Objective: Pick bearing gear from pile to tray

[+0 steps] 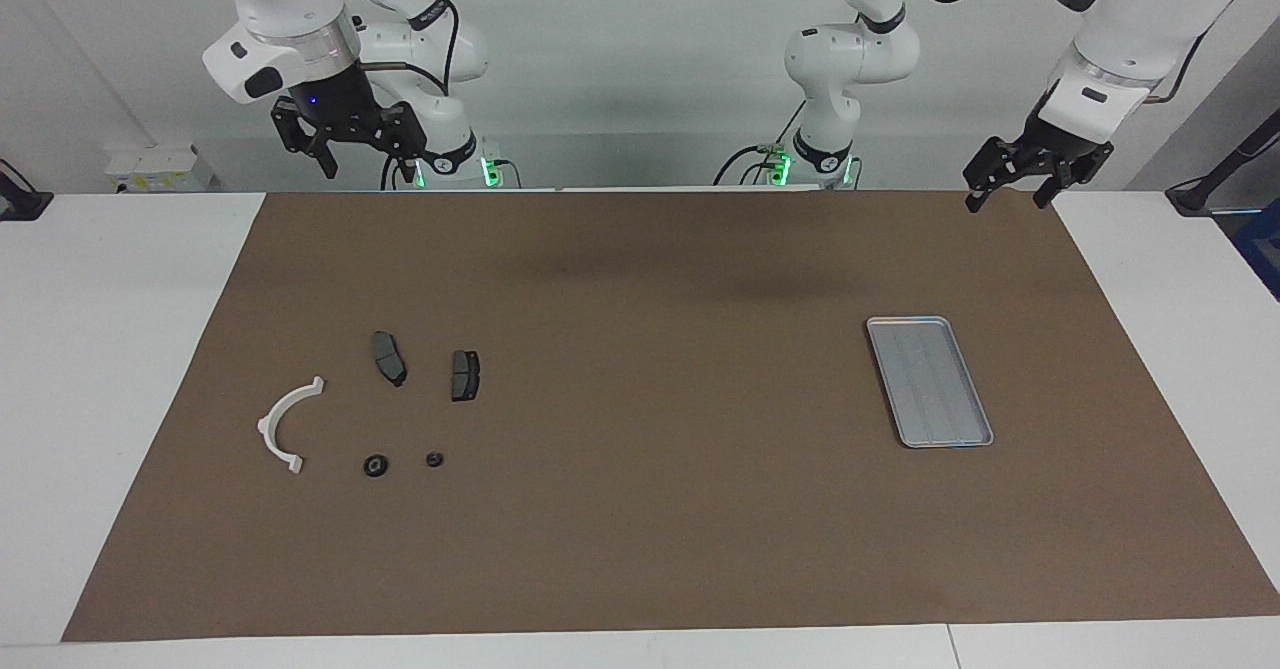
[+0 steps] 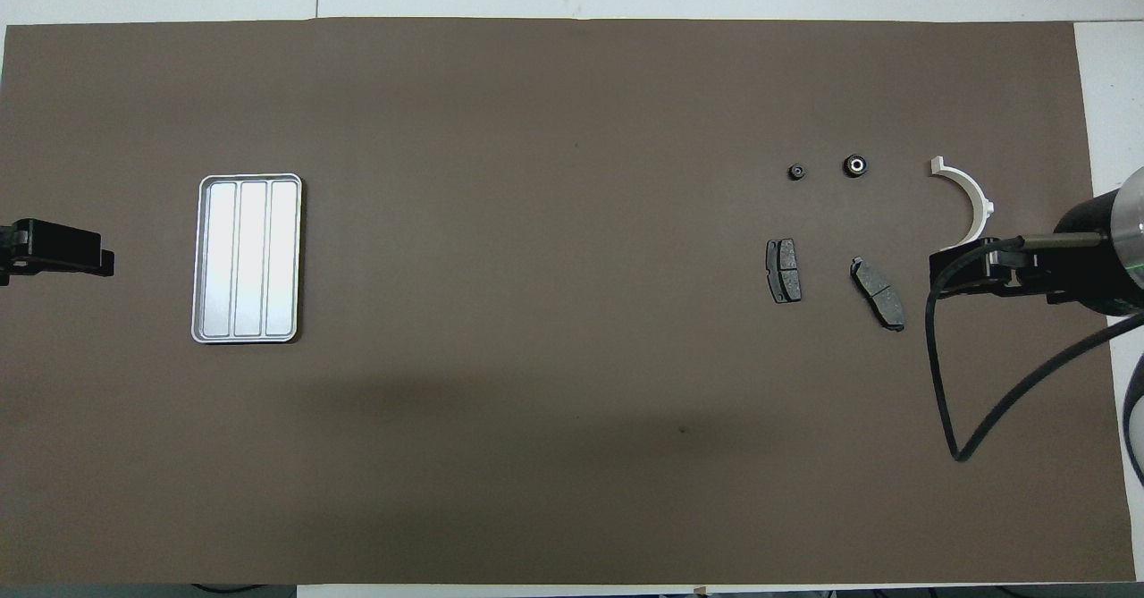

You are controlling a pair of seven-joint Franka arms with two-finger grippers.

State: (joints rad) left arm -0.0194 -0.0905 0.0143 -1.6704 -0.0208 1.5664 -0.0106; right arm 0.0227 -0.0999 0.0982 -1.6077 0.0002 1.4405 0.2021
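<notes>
Bearing gear [image 1: 376,466] on table in pile at right arm's end; right pincer [image 1: 345,139] spread, raised above pile, nearer arm. Left pincer [image 1: 1030,171] spread, waits near tray [image 1: 975,439].

You see the pile [image 1: 375,414] loose toward the right arm's end, its small black rounds perhaps gears. The silver tray [image 1: 929,381] lies flat toward the left arm's end.

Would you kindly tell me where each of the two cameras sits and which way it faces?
Facing view: high across the table, looking at the robots; both white arms show, left gripper and right gripper raised, fingers open.
Overhead view: high above the robots' end, looking steeply down; only the left gripper's tip and the right wrist show.
Shared: brown mat, shallow silver-grey metal tray, white curved arc piece, two dark grey pad-shaped plates, two small black round pieces, sides reversed.
</notes>
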